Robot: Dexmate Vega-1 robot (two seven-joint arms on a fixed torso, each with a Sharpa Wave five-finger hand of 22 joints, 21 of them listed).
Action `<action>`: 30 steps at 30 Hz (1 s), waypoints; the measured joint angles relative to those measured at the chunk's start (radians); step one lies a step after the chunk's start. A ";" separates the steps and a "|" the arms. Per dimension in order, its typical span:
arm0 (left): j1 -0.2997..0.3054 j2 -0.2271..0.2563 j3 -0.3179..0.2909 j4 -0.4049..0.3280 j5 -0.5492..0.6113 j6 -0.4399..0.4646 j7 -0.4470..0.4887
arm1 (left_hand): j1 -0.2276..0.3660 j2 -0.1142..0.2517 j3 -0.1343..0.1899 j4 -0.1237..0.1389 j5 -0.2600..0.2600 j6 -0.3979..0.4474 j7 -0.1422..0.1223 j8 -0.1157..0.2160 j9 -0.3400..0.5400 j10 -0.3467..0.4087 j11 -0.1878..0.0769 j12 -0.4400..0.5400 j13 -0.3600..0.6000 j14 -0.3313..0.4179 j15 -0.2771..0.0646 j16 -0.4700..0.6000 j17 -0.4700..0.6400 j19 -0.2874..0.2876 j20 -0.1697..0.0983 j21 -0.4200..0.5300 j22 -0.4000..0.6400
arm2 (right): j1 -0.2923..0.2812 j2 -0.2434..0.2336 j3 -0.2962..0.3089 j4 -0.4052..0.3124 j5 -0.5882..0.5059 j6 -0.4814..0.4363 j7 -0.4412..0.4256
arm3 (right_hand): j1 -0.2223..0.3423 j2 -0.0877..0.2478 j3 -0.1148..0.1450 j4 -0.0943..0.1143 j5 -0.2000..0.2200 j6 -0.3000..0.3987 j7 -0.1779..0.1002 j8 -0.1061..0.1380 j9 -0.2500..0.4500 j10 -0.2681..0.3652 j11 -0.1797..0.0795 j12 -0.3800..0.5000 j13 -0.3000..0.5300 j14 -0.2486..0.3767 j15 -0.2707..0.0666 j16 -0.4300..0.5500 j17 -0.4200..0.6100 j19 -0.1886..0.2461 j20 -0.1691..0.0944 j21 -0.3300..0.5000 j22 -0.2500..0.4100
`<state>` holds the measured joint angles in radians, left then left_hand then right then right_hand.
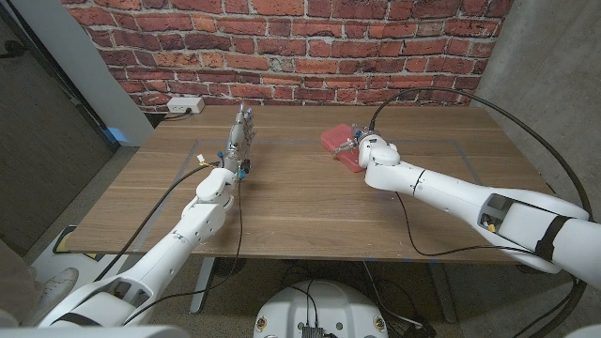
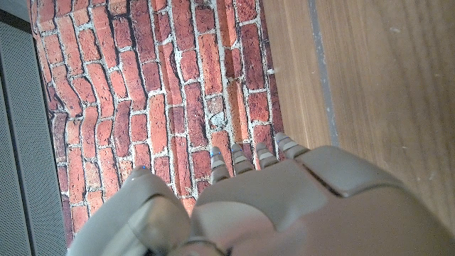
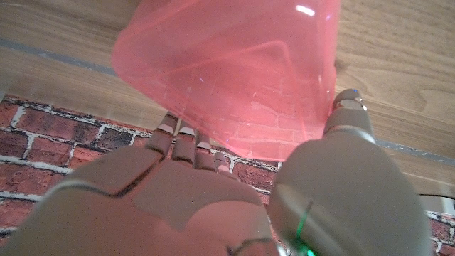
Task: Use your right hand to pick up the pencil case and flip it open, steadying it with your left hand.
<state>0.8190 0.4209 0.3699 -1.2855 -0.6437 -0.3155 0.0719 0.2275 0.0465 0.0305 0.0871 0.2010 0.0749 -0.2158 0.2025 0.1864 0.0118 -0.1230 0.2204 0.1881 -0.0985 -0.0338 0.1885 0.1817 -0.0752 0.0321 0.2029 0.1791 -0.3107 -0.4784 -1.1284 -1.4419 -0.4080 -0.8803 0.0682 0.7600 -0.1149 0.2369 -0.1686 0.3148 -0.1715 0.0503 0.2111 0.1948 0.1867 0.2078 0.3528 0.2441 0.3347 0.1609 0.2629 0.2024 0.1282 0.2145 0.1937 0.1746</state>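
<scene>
Pink pencil case (image 1: 341, 145) at open right hand (image 1: 364, 150), left hand (image 1: 242, 131) apart — fingers straight

wooden table (image 1: 310, 211) with a faint taped rectangle on it, red brick wall (image 1: 282, 47) behind, and a white power strip (image 1: 185, 106) sitting by the wall

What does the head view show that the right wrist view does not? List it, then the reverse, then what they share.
Head view alone: the left hand held level with fingers toward the wall, apart from the case; both arms; a white power strip at the wall; the table's whole top. Right wrist view alone: the case is see-through, bricks showing through it, with the right hand's fingertips beneath it and the thumb at its side. Both: the pink pencil case, the right hand at it, the brick wall.
</scene>
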 measured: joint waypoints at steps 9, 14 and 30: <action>-0.003 -0.005 0.002 0.007 0.000 0.000 0.001 | -0.003 -0.003 0.000 0.000 0.000 0.000 0.000 0.000 0.000 0.000 0.000 0.000 0.000 0.000 0.000 0.000 0.000 0.000 0.000 0.000 0.000 | -0.045 -0.016 0.056 -0.034 0.027 0.010 -0.070 | 0.022 -0.022 0.040 -0.021 0.065 0.000 -0.008 0.004 0.000 0.021 -0.003 0.056 0.027 0.059 0.033 0.018 0.014 0.036 0.000 0.000 -0.003; -0.007 -0.007 0.003 0.011 0.000 0.000 0.001 | -0.006 -0.005 0.000 0.000 0.000 0.000 0.000 0.000 0.000 0.000 0.000 0.000 0.000 0.000 0.000 0.000 0.000 0.000 0.000 0.000 0.000 | -0.065 -0.029 0.082 -0.063 0.039 0.009 -0.099 | 0.040 -0.040 0.054 -0.034 0.089 -0.004 -0.012 0.004 0.000 0.034 -0.012 0.070 0.038 0.087 0.044 0.019 0.019 0.050 0.000 0.006 -0.003; -0.020 -0.017 0.011 0.026 0.000 -0.003 -0.012 | -0.016 0.005 -0.008 0.000 0.000 0.000 0.000 0.000 0.002 0.000 0.000 -0.008 0.000 0.000 0.000 0.000 0.000 0.000 0.000 0.000 0.000 | -0.127 -0.106 0.215 -0.198 0.129 0.048 -0.137 | 0.046 -0.046 0.054 -0.034 0.115 0.000 -0.019 0.004 0.000 0.055 -0.030 0.084 0.047 0.143 -0.011 0.019 0.025 0.054 0.003 0.006 -0.003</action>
<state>0.7993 0.4042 0.3805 -1.2594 -0.6432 -0.3189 0.0599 0.2119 0.0513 0.0221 0.0868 0.2010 0.0749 -0.2158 0.2025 0.1882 0.0118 -0.1230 0.2125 0.1881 -0.0985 -0.0338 0.1885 0.1817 -0.0753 0.0322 0.2029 0.1791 -0.4374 -0.5841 -0.9132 -1.6396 -0.2793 -0.8324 -0.0693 0.8062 -0.1610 0.2907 -0.2028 0.4293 -0.1718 0.0317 0.2150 0.1949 0.2414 0.1782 0.4371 0.2908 0.4779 0.1498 0.2821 0.2278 0.1818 0.2177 0.1998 0.1721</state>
